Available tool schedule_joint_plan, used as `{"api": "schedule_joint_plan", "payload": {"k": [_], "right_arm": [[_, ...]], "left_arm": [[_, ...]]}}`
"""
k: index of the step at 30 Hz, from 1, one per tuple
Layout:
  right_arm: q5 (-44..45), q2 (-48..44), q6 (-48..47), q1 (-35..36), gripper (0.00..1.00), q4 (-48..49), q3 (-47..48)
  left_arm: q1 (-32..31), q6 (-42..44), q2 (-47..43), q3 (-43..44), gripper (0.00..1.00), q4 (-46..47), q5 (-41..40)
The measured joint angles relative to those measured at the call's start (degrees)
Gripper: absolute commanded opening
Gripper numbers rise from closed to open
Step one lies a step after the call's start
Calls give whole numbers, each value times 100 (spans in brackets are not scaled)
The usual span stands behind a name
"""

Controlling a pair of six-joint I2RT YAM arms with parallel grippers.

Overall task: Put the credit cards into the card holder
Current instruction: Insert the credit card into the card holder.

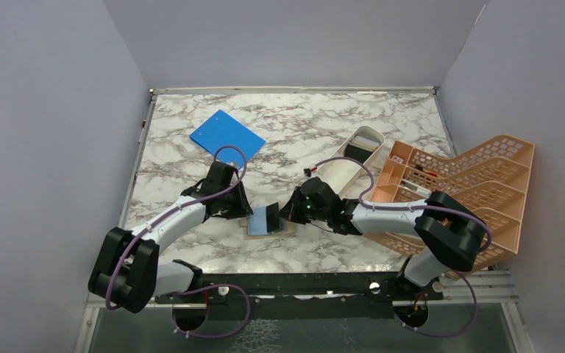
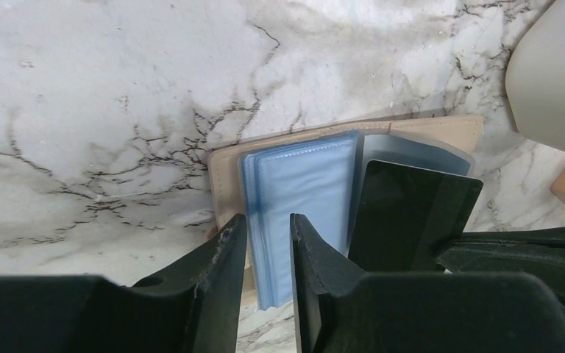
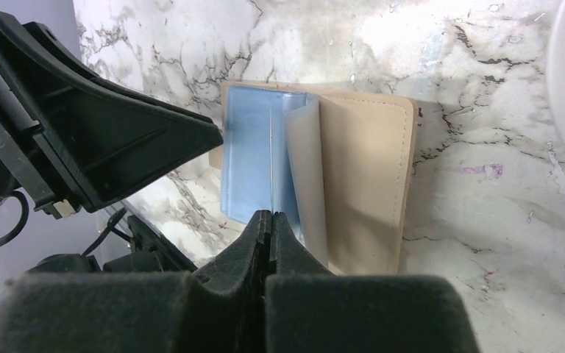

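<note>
The tan card holder [image 1: 268,234] lies open on the marble near the front, with its blue-tinted plastic sleeves [image 1: 258,220] showing. It also shows in the left wrist view [image 2: 224,176] and the right wrist view [image 3: 364,184]. My right gripper [image 1: 282,213] is shut on a black credit card [image 2: 412,213] and holds it on edge, tilted, over the sleeves. One clear sleeve [image 3: 305,176] stands lifted beside it. My left gripper [image 2: 265,220] is narrowly open, with its fingertips over the left edge of the sleeves [image 2: 301,184]. More cards [image 1: 354,151] lie in the white tray.
A long white tray [image 1: 342,176] lies right of the holder, and its rim shows in the left wrist view [image 2: 552,73]. An orange lattice rack [image 1: 478,184] stands at the right edge. A bright blue board [image 1: 226,136] lies at the back left. Grey walls enclose the table.
</note>
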Motion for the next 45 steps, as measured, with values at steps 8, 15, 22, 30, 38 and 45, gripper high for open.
{"api": "schedule_joint_plan", "payload": {"k": [8, 15, 22, 30, 38, 45], "right_arm": [[94, 22, 72, 0, 1, 2, -101], [166, 63, 70, 0, 1, 28, -101], [138, 264, 114, 0, 1, 271, -116], [4, 382, 214, 0, 1, 688, -199], [-98, 525, 352, 0, 1, 1064, -323], [-114, 525, 365, 0, 1, 1145, -358]], "left_arm": [[0, 17, -144, 48, 23, -264, -435], [0, 7, 22, 48, 21, -293, -581], [-2, -48, 83, -72, 17, -175, -581], [0, -61, 87, -138, 16, -55, -586], [-7, -81, 136, -157, 15, 26, -573], [-7, -83, 144, -181, 15, 76, -566]]}}
